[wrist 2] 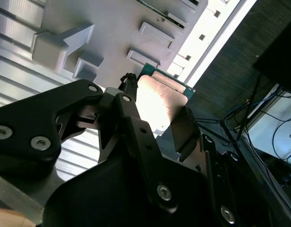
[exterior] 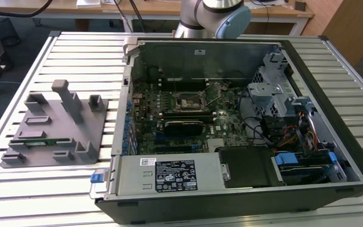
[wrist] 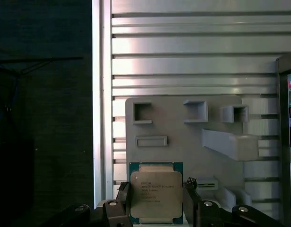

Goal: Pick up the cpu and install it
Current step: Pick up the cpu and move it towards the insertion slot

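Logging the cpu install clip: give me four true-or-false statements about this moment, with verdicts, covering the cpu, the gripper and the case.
1. The computer case lies open, its motherboard exposed. True.
2. The gripper has its fingers against two opposite edges of the cpu. True.
3. The cpu is seated inside the case. False: in both wrist views it sits between the gripper's fingers, over the grey fixture.
4. The grey fixture lies at the exterior view's right of the case. False: it lies at the exterior view's left.

Exterior view high above case (exterior: 232,208); both wrist views near fixture (wrist: 183,142) (wrist 2: 107,28).
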`<state>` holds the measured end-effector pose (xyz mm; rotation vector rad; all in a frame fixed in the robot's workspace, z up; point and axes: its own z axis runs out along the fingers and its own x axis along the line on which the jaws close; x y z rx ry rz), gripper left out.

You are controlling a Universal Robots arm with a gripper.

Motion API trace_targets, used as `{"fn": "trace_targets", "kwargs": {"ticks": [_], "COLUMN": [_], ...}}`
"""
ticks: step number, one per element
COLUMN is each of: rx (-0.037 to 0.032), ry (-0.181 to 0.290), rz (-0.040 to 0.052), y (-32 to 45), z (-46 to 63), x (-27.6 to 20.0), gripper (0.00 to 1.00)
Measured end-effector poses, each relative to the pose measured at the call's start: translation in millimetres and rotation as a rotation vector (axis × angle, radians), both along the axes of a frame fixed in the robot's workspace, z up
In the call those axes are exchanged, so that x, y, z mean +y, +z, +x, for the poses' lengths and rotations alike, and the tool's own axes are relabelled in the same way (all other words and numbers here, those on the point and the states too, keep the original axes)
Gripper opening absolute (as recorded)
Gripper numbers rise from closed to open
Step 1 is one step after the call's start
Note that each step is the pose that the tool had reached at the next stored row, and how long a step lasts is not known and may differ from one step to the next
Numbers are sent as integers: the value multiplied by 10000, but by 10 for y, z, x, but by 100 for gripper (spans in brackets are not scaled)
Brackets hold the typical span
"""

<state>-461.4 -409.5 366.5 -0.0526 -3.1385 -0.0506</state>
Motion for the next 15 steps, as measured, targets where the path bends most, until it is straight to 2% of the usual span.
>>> {"fn": "trace_targets", "kwargs": {"ticks": [15], "rx": [0], "ry": [0], "rz": [0], "y": [229], "z": [0], "x": [0], "gripper": [53]}}
